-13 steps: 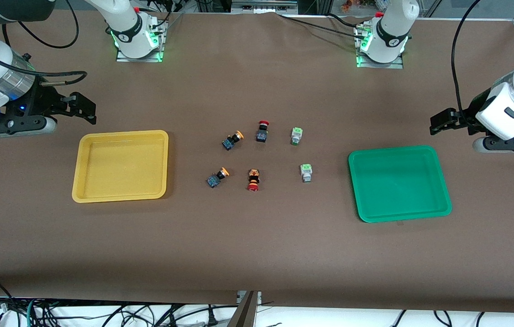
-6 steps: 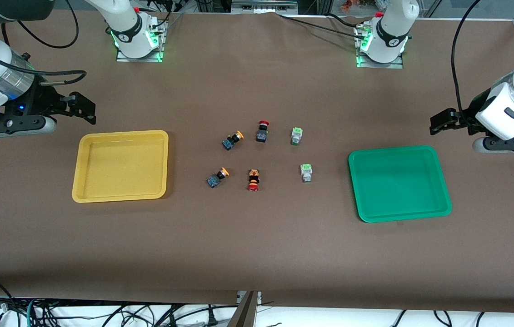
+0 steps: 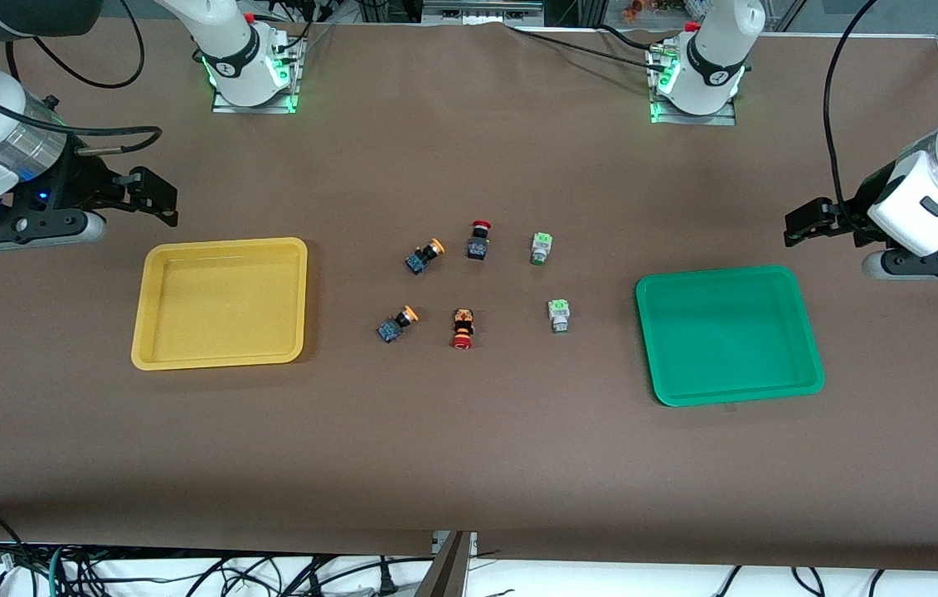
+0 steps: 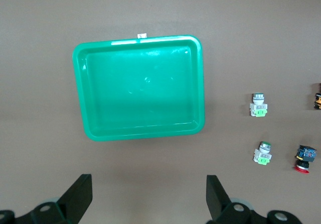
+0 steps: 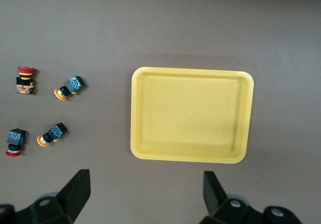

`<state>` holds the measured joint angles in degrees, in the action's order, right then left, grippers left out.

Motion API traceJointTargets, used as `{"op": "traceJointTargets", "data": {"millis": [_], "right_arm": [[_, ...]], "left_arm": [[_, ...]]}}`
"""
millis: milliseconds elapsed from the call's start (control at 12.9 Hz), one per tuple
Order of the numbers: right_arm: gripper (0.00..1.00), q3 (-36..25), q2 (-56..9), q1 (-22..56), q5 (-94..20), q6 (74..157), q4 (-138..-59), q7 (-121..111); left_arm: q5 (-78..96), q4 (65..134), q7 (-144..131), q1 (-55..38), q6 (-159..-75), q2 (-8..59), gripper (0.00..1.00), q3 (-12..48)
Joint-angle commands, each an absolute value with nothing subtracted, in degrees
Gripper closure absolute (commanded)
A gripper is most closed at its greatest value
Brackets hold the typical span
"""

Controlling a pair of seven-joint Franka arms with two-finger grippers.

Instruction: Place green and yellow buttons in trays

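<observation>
The yellow tray (image 3: pixel 220 243) lies toward the right arm's end of the table and the green tray (image 3: pixel 730 274) toward the left arm's end; both hold nothing. Between them lie two yellow buttons (image 3: pixel 425 254) (image 3: pixel 396 324) and two green buttons (image 3: pixel 541 247) (image 3: pixel 558 314). My right gripper (image 3: pixel 155 199) is open and empty over bare table beside the yellow tray (image 5: pixel 193 71); its wrist view shows the gripper (image 5: pixel 145 181) and the yellow buttons (image 5: pixel 68 87) (image 5: pixel 51 133). My left gripper (image 3: pixel 804 224) is open and empty over bare table beside the green tray (image 4: pixel 139 40); its wrist view shows the gripper (image 4: pixel 149 184) and the green buttons (image 4: pixel 259 105) (image 4: pixel 263 153).
Two red-capped black switches (image 3: pixel 479 239) (image 3: pixel 462 328) lie between the yellow and green buttons. The arm bases (image 3: pixel 249 75) (image 3: pixel 697 83) stand at the table's edge farthest from the front camera. Brown table surface surrounds both trays.
My right gripper has not moved. The left arm, the buttons and the trays have not moved.
</observation>
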<state>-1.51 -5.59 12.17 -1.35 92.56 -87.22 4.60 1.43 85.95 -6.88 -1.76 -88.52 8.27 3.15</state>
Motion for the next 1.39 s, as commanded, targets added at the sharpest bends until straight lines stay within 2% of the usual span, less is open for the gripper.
{"op": "traceJointTargets", "data": {"millis": [0, 387, 619, 851, 1315], "right_arm": [[0.0, -1.14, -6.85, 11.87, -0.7, 92.55, -85.96, 5.1], [0.0, -0.97, -11.32, 12.57, -0.88, 98.51, -86.04, 4.31], [0.0, -0.97, -13.09, 12.74, -0.44, 98.61, -86.13, 4.22], [0.0, -0.97, -19.22, 12.83, -0.35, 98.0, -86.22, 4.04], [0.0, -0.79, -20.04, 14.32, -2.19, 100.45, -86.22, 5.27]], "left_arm": [[2.11, 83.76, -5.98, -1.67, -86.92, 9.32, 0.0, 3.08], [2.37, 83.76, -5.98, -1.84, -86.92, 9.32, 0.0, 3.08], [2.2, 83.76, -5.98, -2.02, -86.84, 9.32, 0.0, 3.16], [2.28, 83.93, -6.15, -2.2, -86.84, 9.4, 0.0, 3.16], [2.64, 83.93, -9.65, -2.72, -86.57, 9.76, 0.0, 3.87]]}}
